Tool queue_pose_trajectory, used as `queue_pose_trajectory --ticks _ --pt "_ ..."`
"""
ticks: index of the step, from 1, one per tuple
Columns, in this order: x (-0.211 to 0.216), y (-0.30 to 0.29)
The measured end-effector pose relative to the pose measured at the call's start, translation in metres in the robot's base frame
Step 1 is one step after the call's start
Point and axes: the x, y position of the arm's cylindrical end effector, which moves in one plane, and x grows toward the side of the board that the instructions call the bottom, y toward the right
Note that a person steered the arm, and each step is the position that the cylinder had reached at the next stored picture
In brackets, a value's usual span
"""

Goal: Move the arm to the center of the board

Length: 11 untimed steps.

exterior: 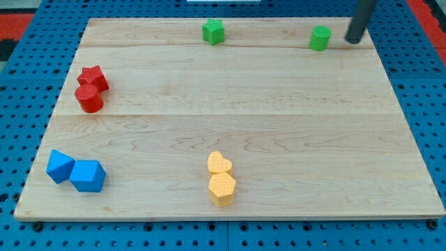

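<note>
The wooden board [230,104] fills the view. My tip [353,40] is at the board's top right corner, just right of a green cylinder [320,38]. A green cube [213,31] sits at the top middle. A red star-shaped block [93,77] and a red cylinder [89,99] touch each other at the left. A blue cube [60,166] and a blue triangular block [88,176] sit at the bottom left. A yellow heart [219,163] touches a yellow hexagon [222,189] at the bottom middle.
The board lies on a blue perforated table [418,84] that shows around all its edges. A red patch [28,21] shows at the view's top left corner.
</note>
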Motion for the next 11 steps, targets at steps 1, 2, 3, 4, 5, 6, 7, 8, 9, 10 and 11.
queue_pose_trajectory --ticks 1,2,3,4,5,6,7,8,9,10,11 --pt "-0.020 -0.070" --pt "-0.037 -0.141" --pt "-0.041 -0.189" --pt "-0.044 -0.202" --pt "-0.035 -0.145" --pt "-0.035 -0.119" --pt "-0.038 -0.108" --pt "-0.044 -0.101" --pt "-0.046 -0.098" --pt "-0.046 -0.098" --pt "-0.046 -0.097"
